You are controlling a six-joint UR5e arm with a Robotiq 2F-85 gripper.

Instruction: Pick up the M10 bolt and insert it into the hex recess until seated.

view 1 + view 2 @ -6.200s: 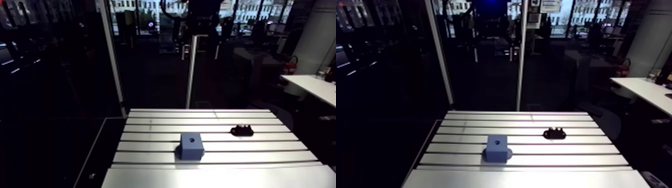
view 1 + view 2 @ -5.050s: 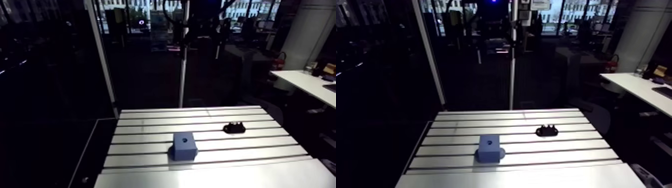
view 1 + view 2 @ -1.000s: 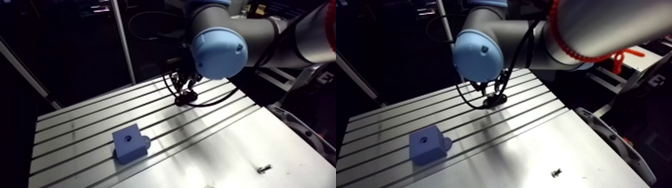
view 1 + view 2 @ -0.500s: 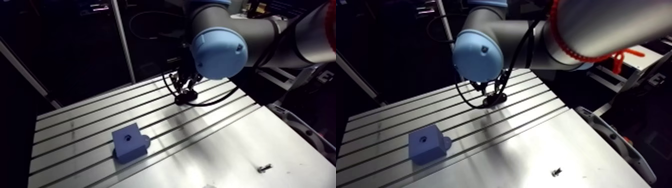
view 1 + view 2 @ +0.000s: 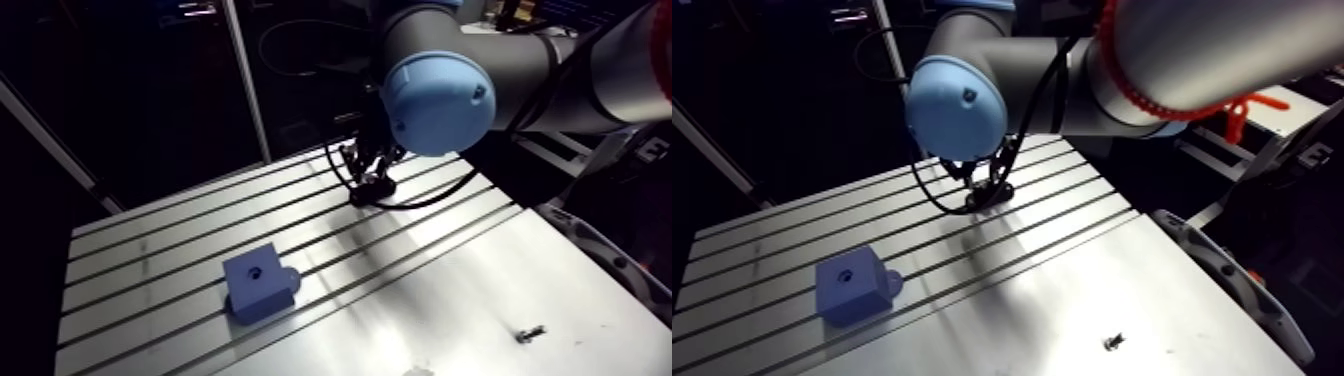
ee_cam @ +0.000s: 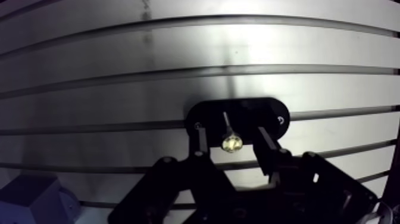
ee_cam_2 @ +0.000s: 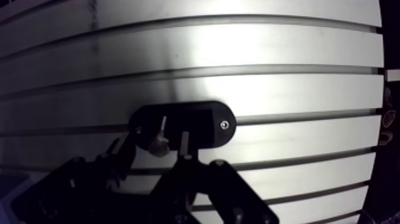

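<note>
Hovering over the black holder [image 6: 256,110], my gripper [image 6: 231,128] is open, fingers either side of the upright bolt [image 6: 231,143], not touching. Blue block [image 5: 258,285] lies near-left, well apart.

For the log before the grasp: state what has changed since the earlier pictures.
The arm has come down; the gripper now straddles the bolt in the black holder, fingers open, nothing gripped yet. The blue block and the holder lie where they were on the table.
</note>
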